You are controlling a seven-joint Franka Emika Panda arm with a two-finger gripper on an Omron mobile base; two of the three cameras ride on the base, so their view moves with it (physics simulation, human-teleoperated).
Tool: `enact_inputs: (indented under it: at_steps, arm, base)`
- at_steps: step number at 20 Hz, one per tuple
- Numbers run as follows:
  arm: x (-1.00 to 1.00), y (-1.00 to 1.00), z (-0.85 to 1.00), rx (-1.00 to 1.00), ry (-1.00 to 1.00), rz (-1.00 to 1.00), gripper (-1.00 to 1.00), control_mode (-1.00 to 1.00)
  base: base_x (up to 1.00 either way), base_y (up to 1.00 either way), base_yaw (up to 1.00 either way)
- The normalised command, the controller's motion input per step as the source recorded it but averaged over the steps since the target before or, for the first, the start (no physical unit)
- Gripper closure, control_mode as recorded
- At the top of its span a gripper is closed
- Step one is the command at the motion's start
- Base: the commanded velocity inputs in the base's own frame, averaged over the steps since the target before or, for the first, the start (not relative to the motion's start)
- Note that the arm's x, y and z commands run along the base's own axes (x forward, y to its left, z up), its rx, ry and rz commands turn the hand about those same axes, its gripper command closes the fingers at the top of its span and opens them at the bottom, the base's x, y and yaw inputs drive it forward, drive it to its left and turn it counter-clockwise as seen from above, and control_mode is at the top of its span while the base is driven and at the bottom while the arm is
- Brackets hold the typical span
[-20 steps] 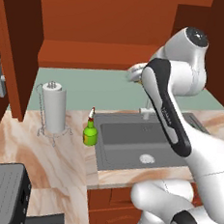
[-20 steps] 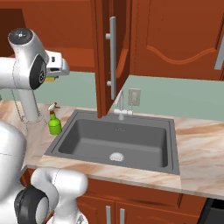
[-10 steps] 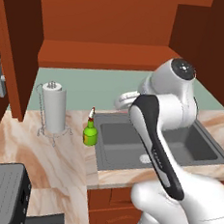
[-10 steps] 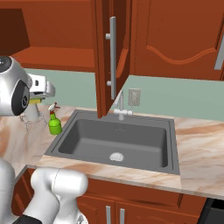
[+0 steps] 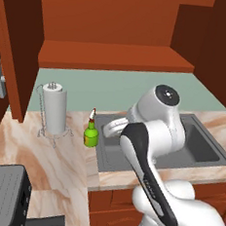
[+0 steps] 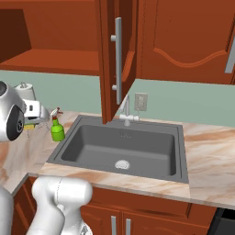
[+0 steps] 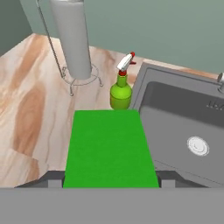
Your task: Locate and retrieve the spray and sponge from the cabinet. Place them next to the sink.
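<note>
I hold the flat, matte green sponge (image 7: 110,148) pinched between my gripper (image 7: 107,180) jaws, above the veined marble counter (image 7: 30,118) left of the sink (image 7: 183,131). The rounded green spray (image 7: 121,89) stands upright at the sink's rim, just beside the wire-framed paper towel roll (image 7: 73,37). Bare counter lies leftward.

spray (image 5: 90,134) on counter (image 5: 56,158) just left of sink (image 6: 124,147), paper towel roll (image 5: 54,109) further left; sponge (image 7: 109,148) probably between gripper fingers.

one spray (image 7: 120,90), one sponge (image 7: 110,149), one paper towel roll (image 5: 53,108), one sink (image 6: 124,147)
</note>
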Motion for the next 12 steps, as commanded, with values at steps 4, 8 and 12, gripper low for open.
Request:
enact_inputs:
  at_steps: [4, 8, 12]
  arm:
    - [0.09, 0.18, -0.37, -0.08, 0.00, 0.03, 1.00, -1.00]
    - [0.04, 0.22, -0.54, -0.07, 0.00, 0.03, 1.00, -1.00]
    - [0.14, 0.12, -0.53, -0.04, 0.00, 0.05, 1.00, -1.00]
  base:
    - [0.00, 0.00, 0.00]
    - [0.00, 0.00, 0.00]
    - [0.00, 0.00, 0.00]
